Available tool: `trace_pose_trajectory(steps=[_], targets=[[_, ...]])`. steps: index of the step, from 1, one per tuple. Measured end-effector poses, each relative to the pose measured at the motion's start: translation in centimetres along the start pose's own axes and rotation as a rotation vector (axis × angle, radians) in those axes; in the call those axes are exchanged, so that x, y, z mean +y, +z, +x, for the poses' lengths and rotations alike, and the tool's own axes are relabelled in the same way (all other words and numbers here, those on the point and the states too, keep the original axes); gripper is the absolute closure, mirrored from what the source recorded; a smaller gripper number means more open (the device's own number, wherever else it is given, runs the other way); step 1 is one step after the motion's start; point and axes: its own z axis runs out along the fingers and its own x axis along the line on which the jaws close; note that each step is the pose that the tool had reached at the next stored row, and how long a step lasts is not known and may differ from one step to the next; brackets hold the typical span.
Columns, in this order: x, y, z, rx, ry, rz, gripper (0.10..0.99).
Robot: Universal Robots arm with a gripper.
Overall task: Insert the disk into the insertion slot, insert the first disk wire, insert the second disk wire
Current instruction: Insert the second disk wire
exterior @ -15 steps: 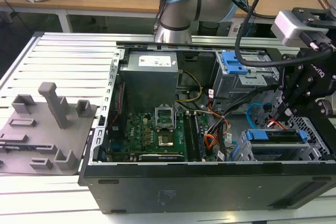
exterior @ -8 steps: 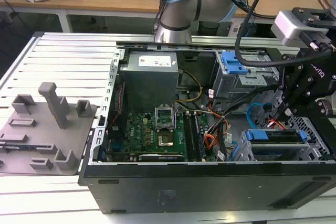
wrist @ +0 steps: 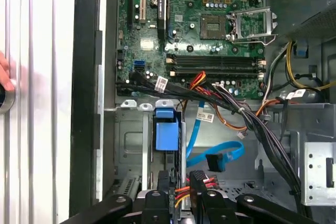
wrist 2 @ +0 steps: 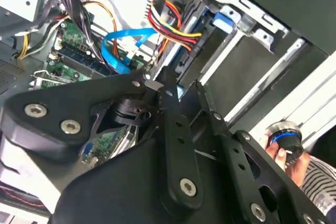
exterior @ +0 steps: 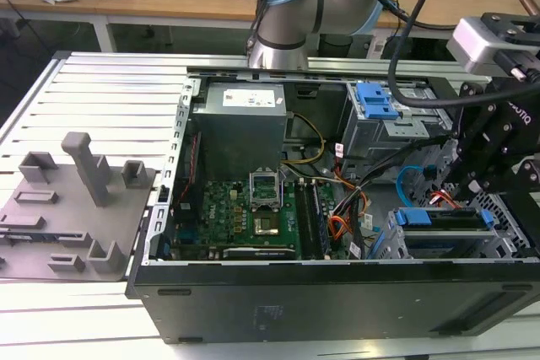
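Fixture plate (exterior: 76, 208) first, on the exterior view's left. It is grey, studded with upright blocks, and lies flat on the slatted table (exterior: 110, 99) just beside the open computer case (exterior: 337, 292).

Move across with me into the case. The green motherboard (exterior: 245, 217) sits low on the floor, with the grey power supply (exterior: 240, 128) behind it. Your arm (exterior: 287, 14) rises beyond the case's far wall.

Further toward the exterior view's right, a blue latch piece (exterior: 375, 103) tops the tall metal bay. A blue cable (exterior: 409, 183) loops loose in the gap below it.

Now the task's thing. The disk (exterior: 443, 218), with its blue carrier edge showing, sits inside the insertion slot (exterior: 510, 229) at the case's near corner on the exterior view's right.

Your gripper (exterior: 477, 187) hangs right above that cage, close over the disk. In the first wrist view, a red, yellow and black wire bundle (wrist: 184, 188) runs in at the gripper's tip. Whether it is clamped on that bundle or merely standing over it, you cannot tell from these pictures. In the second wrist view the same coloured wires run down to a dark plug beside the cage.

One more thing outside the case. In the second wrist view a hand (wrist 2: 294, 163) rests at a round button (wrist 2: 283, 135) with a blue ring.
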Motion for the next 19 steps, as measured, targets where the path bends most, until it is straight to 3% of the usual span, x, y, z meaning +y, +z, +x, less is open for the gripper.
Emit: trace_pose_trajectory(steps=[3, 8, 14, 19], targets=[[-0.16, 0.15, -1.68, 0.0004, -0.006, 0.000, 0.784], [0.01, 0.33, -2.64, 0.0006, -0.010, 0.000, 0.784], [1.58, 0.76, -2.62, 0.0015, -0.023, 0.000, 0.784], [1.67, 0.87, -2.62, 0.0045, -0.034, 0.000, 0.784]])
